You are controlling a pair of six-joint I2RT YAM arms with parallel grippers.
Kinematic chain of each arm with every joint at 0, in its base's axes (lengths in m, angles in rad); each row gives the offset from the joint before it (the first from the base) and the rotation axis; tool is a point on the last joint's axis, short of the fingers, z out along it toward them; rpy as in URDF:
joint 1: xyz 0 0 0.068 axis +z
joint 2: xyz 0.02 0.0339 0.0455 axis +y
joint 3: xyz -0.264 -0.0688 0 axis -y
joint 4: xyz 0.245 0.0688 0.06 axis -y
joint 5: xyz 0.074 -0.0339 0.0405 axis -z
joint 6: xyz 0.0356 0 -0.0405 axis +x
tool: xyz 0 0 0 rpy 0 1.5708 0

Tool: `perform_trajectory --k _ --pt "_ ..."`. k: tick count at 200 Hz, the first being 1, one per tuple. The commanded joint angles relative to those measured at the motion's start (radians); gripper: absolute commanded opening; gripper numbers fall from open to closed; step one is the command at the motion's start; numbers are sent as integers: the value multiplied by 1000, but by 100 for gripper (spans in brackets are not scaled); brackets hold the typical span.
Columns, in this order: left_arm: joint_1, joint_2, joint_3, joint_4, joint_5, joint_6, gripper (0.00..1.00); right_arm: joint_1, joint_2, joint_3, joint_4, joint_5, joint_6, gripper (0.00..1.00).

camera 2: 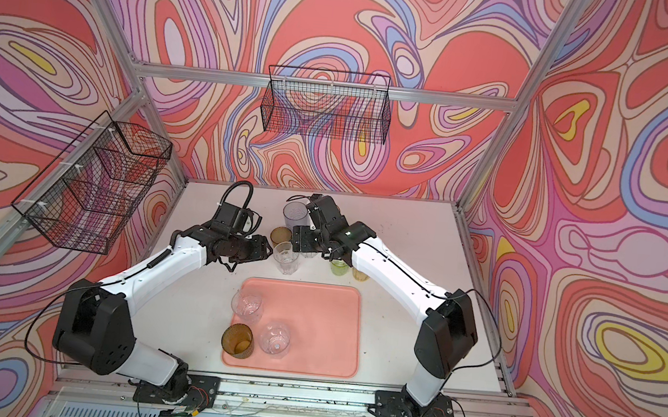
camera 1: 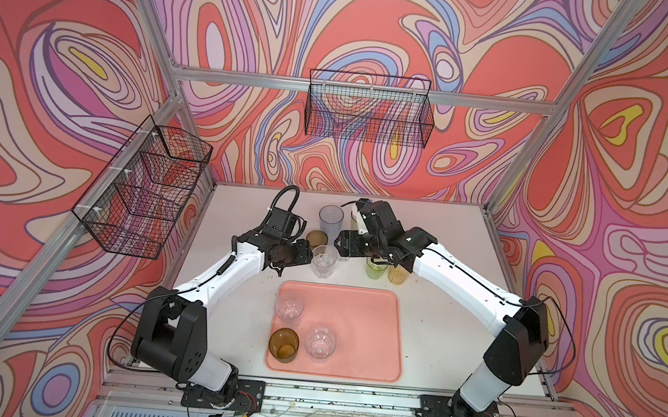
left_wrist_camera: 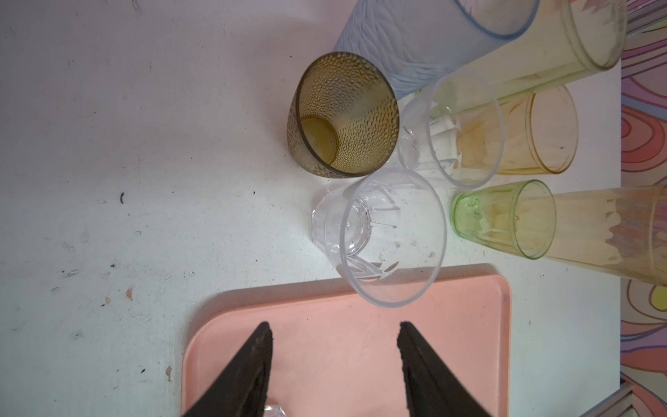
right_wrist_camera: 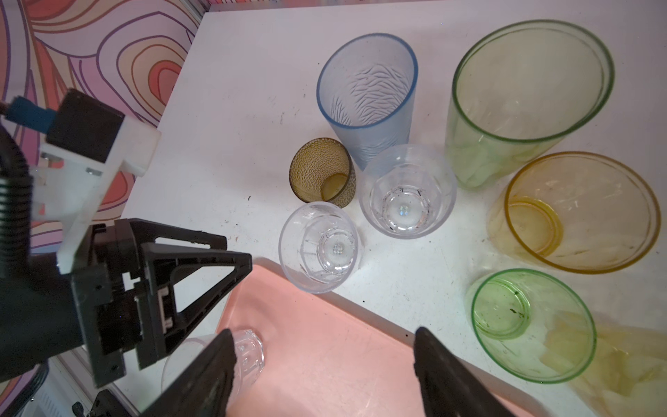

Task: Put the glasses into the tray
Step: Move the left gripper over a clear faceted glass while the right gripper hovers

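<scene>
ROBOT ARMS CLOSE IN ON THE NEXT GLASS. Two arms meet over a scuffed white tabletop (camera 1: 451,313), where coloured tumblers stand beyond a large flat salmon-pink plastic tray (camera 1: 366,338). Three glasses stand at the tray's left side: a short clear faceted tumbler (camera 1: 289,307), a second clear tumbler (camera 1: 320,344) and a short brown dimpled tumbler (camera 1: 283,344).

The left gripper (left_wrist_camera: 334,326) hovers with its jaws apart and nothing between them. It is aimed at a third clear tumbler (camera 1: 324,261), which stands upright on the table just beyond the tray's far rim. The right gripper (right_wrist_camera: 323,334), likewise spread and empty, hangs near, above the same cluster.

The step in hand looks like the left arm's grasp on that glass. Done well, the arm would advance until the wall sits squarely between the fingers, below the flared rim, then close gently — smooth tapered plastic could squirt free or tip. Another brown tumbler (camera 1: 314,239) and a fourth clear tumbler (right_wrist_camera: 408,191) crowd close behind. A straight approach from the tray side looks safest — lifting before any sideways move.
</scene>
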Motion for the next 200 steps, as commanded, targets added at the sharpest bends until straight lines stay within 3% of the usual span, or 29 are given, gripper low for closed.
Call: perform_trajectory --k 1,54,91,112,200 --pt "-6 32 41 21 -16 -8 55 -6 -33 -29 16 -8 -5 80" --pt "-11 110 78 41 1 -12 49 -12 -56 -50 28 10 -7 80" --pt "-12 156 105 22 -4 -6 36 -13 -63 -59 32 7 -2 80" --pt "-16 177 112 18 -11 -10 33 -14 -67 -68 31 10 0 80" --pt "-35 251 164 -20 -46 -11 32 -18 -77 -77 21 7 2 80"
